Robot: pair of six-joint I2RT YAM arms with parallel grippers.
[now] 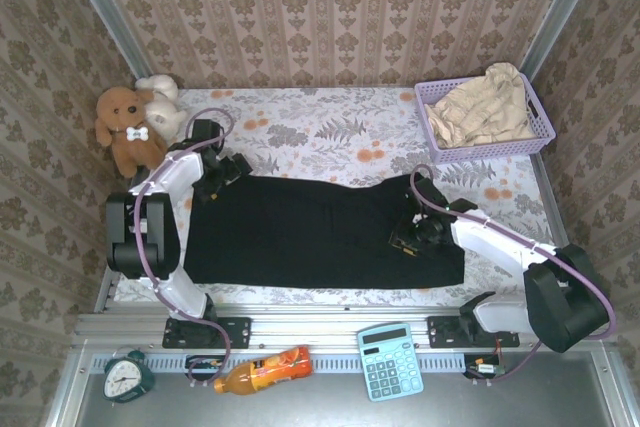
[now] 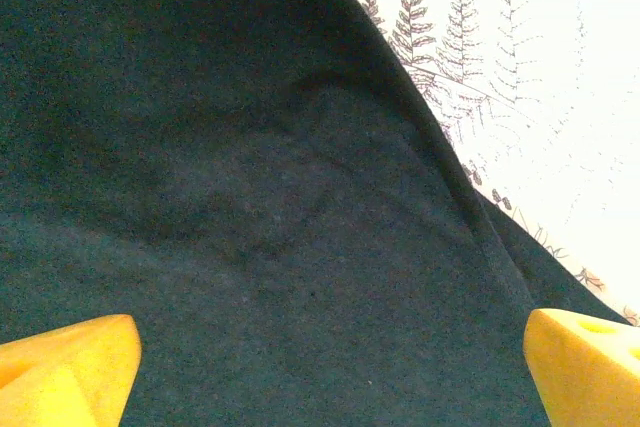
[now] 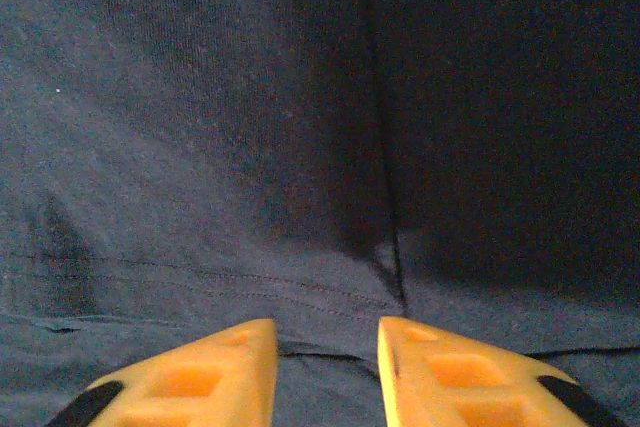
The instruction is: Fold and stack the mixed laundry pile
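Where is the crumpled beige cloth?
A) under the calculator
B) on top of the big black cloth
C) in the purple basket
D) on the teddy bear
C: the beige garment lies bunched up inside the lavender basket, at the far right in the top view.

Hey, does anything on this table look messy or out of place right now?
Two things. The beige garment is bunched up in the lavender basket at the far right, heaped above its rim. An orange bottle lies on its side on the near ledge. The black garment lies spread flat.
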